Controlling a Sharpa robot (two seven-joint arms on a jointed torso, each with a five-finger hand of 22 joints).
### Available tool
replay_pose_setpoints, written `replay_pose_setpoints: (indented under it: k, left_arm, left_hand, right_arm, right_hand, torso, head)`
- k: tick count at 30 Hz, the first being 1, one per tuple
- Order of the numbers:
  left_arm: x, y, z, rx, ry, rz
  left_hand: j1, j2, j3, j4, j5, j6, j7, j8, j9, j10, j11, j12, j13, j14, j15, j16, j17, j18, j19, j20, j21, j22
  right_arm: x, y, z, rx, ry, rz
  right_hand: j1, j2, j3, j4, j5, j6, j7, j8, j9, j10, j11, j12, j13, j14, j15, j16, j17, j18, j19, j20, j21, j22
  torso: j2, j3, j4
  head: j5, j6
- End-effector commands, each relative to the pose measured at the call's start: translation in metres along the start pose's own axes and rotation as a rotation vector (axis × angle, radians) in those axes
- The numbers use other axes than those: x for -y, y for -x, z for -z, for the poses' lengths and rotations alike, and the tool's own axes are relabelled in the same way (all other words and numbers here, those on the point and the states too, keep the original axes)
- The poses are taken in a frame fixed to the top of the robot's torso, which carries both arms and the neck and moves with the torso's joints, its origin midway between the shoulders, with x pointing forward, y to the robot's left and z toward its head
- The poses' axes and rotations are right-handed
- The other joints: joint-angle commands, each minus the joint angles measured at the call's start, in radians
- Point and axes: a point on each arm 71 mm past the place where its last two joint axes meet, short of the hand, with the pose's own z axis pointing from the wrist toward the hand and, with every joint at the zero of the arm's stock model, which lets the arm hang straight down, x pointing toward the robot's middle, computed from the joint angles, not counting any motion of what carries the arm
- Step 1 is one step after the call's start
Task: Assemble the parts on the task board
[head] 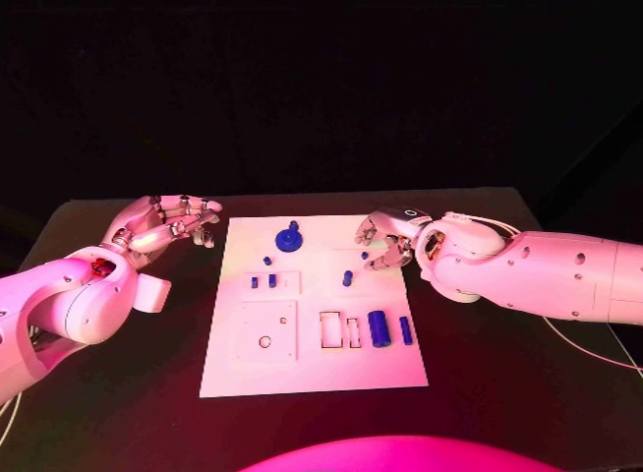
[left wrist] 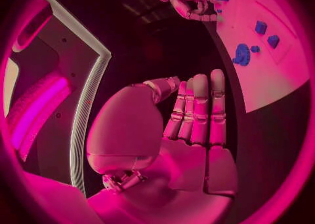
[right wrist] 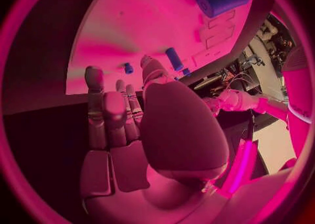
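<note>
Now both hands hover empty — left hand (head: 166,224), right hand (head: 385,241).

Looked like a robotics lab or test cell, not a home. A black table (head: 534,393) stood against a dark backdrop, with only a white task board (head: 315,379) on it, laid out with small blue parts (head: 379,327) and cut-out slots. Cables (head: 606,349) trailed off the right arm across the table. The right wrist view caught cluttered equipment and wiring (right wrist: 262,51) beyond the table edge.
</note>
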Motion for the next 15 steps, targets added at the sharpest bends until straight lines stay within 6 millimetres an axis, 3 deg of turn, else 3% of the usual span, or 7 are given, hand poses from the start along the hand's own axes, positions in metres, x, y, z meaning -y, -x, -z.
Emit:
replay_pose_setpoints:
  k: [1, 8, 11, 15]
  left_arm:
    - [0.0008, -0.0016, -0.0003, -0.016, -0.004, 0.01]
    - [0.0007, -0.0016, -0.0003, -0.017, -0.004, 0.008]
    - [0.0007, -0.0016, -0.0003, -0.017, -0.003, 0.008]
    - [0.0006, -0.0016, -0.0002, -0.018, -0.003, 0.008]
  left_hand:
    - [0.005, 0.006, -0.004, 0.0, 0.002, -0.008, 0.0, -0.003, -0.001, 0.006, -0.001, -0.004, -0.001, 0.003, 0.0, -0.006, -0.002, 0.014, 0.004, 0.0, -0.004, -0.001]
    - [0.005, 0.005, -0.005, 0.0, 0.001, -0.009, 0.001, -0.004, -0.002, 0.006, -0.001, -0.004, -0.002, 0.003, 0.0, -0.007, -0.002, 0.014, 0.005, 0.0, -0.004, -0.001]
    - [0.005, 0.005, -0.005, 0.0, 0.001, -0.009, 0.001, -0.004, -0.002, 0.006, -0.001, -0.004, -0.002, 0.003, 0.0, -0.007, -0.002, 0.014, 0.005, 0.0, -0.004, -0.001]
    - [0.005, 0.005, -0.005, 0.0, 0.001, -0.009, 0.001, -0.004, -0.002, 0.006, -0.001, -0.004, -0.002, 0.003, 0.0, -0.007, -0.002, 0.014, 0.005, 0.0, -0.004, -0.001]
  right_arm:
    - [-0.0006, -0.0016, -0.001, -0.024, -0.007, 0.022]
    - [0.0001, 0.0002, -0.003, 0.007, -0.006, 0.01]
    - [0.0009, 0.0, -0.0037, 0.005, -0.01, 0.0]
    - [0.001, -0.001, -0.0051, -0.006, -0.011, -0.008]
  right_hand:
    - [0.015, 0.007, 0.001, 0.006, 0.001, -0.002, 0.002, 0.0, 0.002, 0.004, -0.004, 0.015, 0.003, 0.004, -0.004, 0.011, 0.009, 0.007, 0.01, 0.0, 0.01, 0.007]
    - [0.039, 0.029, 0.045, 0.005, -0.001, 0.029, 0.01, 0.014, 0.006, 0.039, -0.012, 0.062, 0.004, 0.027, -0.013, 0.038, 0.035, -0.002, 0.046, -0.011, 0.062, 0.039]
    - [0.054, 0.032, 0.124, 0.006, 0.002, 0.054, 0.01, 0.017, 0.002, 0.072, -0.015, 0.079, -0.002, 0.046, -0.018, 0.058, 0.056, -0.011, 0.079, -0.017, 0.119, 0.075]
    - [0.044, 0.007, 0.255, 0.005, 0.002, 0.077, 0.007, 0.013, -0.006, 0.125, -0.022, 0.066, -0.007, 0.055, -0.024, 0.066, 0.061, -0.017, 0.096, -0.023, 0.16, 0.107]
  torso:
    - [0.0, 0.0001, 0.0001]
    - [0.0, 0.0007, -0.0012]
    - [0.0, 0.0009, -0.0012]
    - [0.0, 0.0007, -0.0017]
  head:
    - [0.0, -0.001]
    - [0.003, 0.001]
    - [0.002, 0.001]
    - [0.003, 0.001]
